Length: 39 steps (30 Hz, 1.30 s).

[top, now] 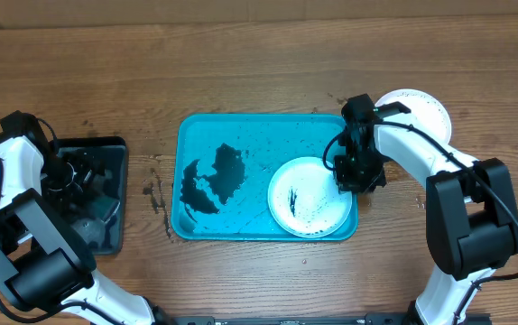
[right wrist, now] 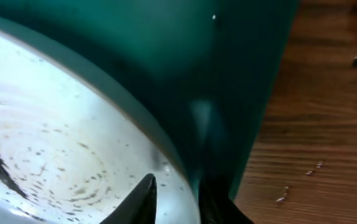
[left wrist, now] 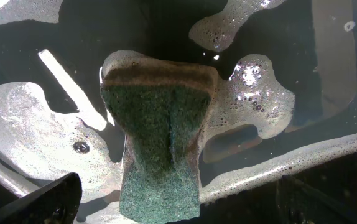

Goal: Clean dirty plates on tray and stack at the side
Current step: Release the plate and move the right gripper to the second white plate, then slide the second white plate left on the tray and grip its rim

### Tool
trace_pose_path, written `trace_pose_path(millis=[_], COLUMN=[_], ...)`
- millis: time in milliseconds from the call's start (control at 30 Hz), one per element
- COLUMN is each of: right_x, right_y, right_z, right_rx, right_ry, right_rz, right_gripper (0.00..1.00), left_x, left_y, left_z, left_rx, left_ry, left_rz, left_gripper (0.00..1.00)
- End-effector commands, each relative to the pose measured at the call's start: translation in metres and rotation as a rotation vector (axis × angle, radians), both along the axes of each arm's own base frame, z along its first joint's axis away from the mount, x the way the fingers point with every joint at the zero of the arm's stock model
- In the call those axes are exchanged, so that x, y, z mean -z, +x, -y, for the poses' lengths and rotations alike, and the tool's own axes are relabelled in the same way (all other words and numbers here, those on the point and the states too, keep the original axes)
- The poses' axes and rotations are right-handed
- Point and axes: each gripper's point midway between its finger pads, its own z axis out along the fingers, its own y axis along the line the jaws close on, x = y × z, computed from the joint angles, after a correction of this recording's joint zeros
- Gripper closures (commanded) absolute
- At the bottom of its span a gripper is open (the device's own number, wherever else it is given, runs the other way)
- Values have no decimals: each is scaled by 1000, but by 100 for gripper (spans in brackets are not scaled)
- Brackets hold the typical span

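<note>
Tray [top: 241, 126] w/ dirty white plate [top: 309, 199] — black smears [top: 214, 176]

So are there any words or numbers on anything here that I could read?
None: no words, numbers or labels can be read in any view.
The turquoise tray, the white plate on it, the black tray and the green sponge are all plain.
The black marks on the white plate are smears, not letters.

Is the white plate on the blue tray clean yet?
No, still dirty. The plate lies in the tray with a black smear and many dark specks across it, clear in the right wrist view too.
</note>
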Motion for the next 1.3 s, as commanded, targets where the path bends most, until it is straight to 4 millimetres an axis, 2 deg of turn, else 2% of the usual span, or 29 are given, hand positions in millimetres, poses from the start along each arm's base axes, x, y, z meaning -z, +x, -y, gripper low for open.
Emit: trace_pose_path(millis=[0, 133, 300, 400, 500, 600, 733, 933, 967, 1000, 1100, 1167, 1267], right_x=[-3, -1, -1, -1, 0, 5, 5, 5, 5, 5, 5, 2, 0], right_y=[-4, -1, 4, 5, 6, 8, 8, 15, 16, 17, 17, 14, 20], right_z=[-22, -46, -89, -105, -103, -77, -74, -79, -80, -80, -81, -96, -105], right_rx=[9, 28, 11, -4, -10, -13, -65, -82, -82, -81, -51, -1, 43], right_ry=[78, 83, 121, 132, 109, -10, -21, -2, 1, 3, 6, 81, 120], right_rz=[-12, 22, 105, 141, 149, 164, 176, 212, 217, 219, 211, 184, 195], right_gripper=[76, 78, 77, 76, 76, 76, 76, 85, 87, 96, 96, 96, 96], left_x=[0, 0, 0, 0, 0, 0, 0, 0, 0, 0, 0, 0, 0], left_y=[2, 2, 2, 2, 2, 2, 2, 2, 2, 2, 2, 2, 2], left_z=[1, 1, 1, 1, 1, 1, 1, 1, 1, 1, 1, 1, 1], left_rx=[11, 11, 11, 11, 11, 11, 11, 11, 11, 11, 11, 11, 11], left_ry=[-2, -3, -2, -2, -3, -2, -2, -2, -2, -2, -2, -2, -2], left_rz=[6, 5, 6, 6, 5, 6, 6, 6, 6, 6, 6, 6, 6], left_gripper=[1, 0, 1, 0, 0, 0, 1, 0, 0, 0, 0, 0, 0])
